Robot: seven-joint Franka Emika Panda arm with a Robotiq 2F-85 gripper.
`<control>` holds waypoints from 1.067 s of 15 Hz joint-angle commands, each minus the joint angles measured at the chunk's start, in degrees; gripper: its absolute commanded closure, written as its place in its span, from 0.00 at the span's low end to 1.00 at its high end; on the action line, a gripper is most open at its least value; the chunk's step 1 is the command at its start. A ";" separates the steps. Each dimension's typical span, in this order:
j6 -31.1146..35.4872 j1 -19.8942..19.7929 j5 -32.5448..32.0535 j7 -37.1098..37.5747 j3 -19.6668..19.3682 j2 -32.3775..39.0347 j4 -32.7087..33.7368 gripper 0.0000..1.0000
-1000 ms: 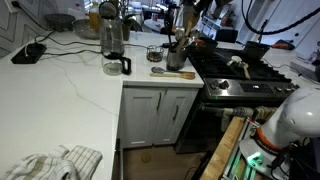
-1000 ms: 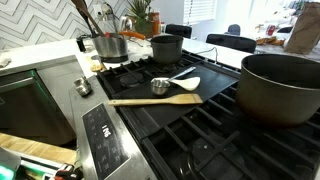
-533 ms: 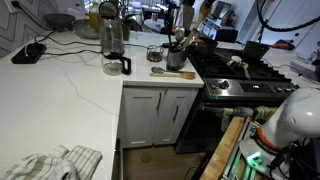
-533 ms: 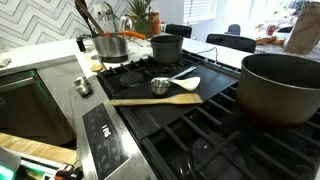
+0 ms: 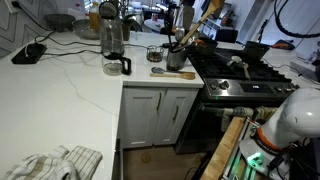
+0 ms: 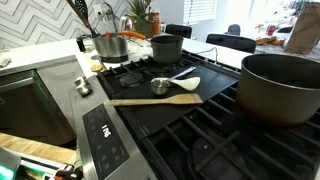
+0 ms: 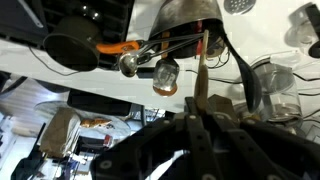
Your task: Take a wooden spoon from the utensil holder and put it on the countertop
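The grey utensil holder (image 5: pixel 177 59) stands on the white countertop (image 5: pixel 70 90) beside the stove, with several handles sticking up; it also shows in an exterior view (image 6: pixel 108 46). My gripper (image 5: pixel 214 6) is high above it and to its right, shut on the head end of the long wooden spoon (image 5: pixel 199 25). The spoon leans from the holder up toward the gripper. In the wrist view the fingers of the gripper (image 7: pixel 198 108) pinch the head end of the tan spoon, whose far end still reaches the holder (image 7: pixel 192 14).
A glass-jug coffee maker (image 5: pixel 113 46) and a small glass jar (image 5: pixel 154 53) stand near the holder. A short wooden utensil (image 5: pixel 172 72) lies on the counter. The black stove (image 5: pixel 240 75) carries pots (image 6: pixel 285 88), a wooden spatula (image 6: pixel 155 100) and a metal scoop (image 6: pixel 163 86).
The gripper has moved up and to the right with the spoon, which now leans less steeply out of the holder. The other utensils in the holder have shifted slightly.
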 commanded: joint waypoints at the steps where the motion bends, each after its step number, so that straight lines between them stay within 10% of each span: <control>1: -0.17 0.34 9.24 0.37 -4.02 -8.41 -7.16 0.98; 16: 19.41 -1.36 45.04 -7.46 -19.44 -10.89 -35.27 0.98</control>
